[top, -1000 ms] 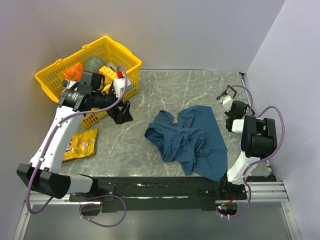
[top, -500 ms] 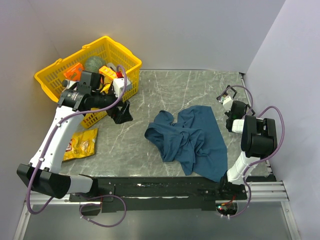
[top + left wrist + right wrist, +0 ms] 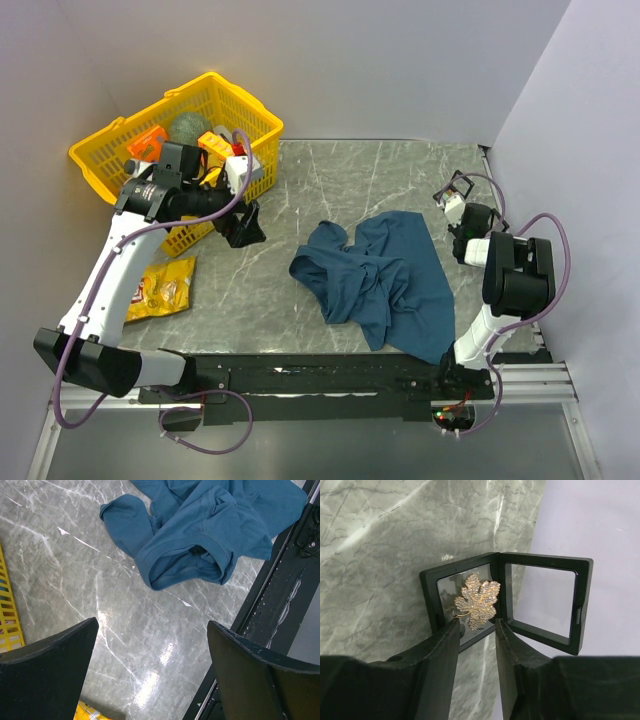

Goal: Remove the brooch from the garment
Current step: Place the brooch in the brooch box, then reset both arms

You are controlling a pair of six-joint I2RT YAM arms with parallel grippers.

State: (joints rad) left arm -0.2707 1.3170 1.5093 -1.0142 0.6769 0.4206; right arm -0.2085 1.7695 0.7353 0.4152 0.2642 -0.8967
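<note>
The garment [image 3: 385, 280] is a crumpled dark blue shirt in the middle of the table, also visible in the left wrist view [image 3: 200, 535]. The brooch [image 3: 477, 600], a gold glittering leaf, lies in the tray of an open black box [image 3: 427, 595] at the far right of the table [image 3: 455, 193], well away from the garment. My right gripper [image 3: 476, 625] is open just below the brooch, which rests in the tray and is not pinched. The left fingertip [image 3: 451, 627] is at the brooch's gold stem. My left gripper [image 3: 245, 225] hangs wide open and empty [image 3: 152, 625] left of the garment.
A yellow basket [image 3: 100, 160] full of mixed items stands at the back left, and a yellow snack bag [image 3: 160, 288] lies in front of it. The box's clear lid [image 3: 585, 605] stands open against the right wall. A black rail [image 3: 330, 375] runs along the near edge.
In the top view the right wrist has shifted only slightly at the box. The left arm and the garment have not moved.
</note>
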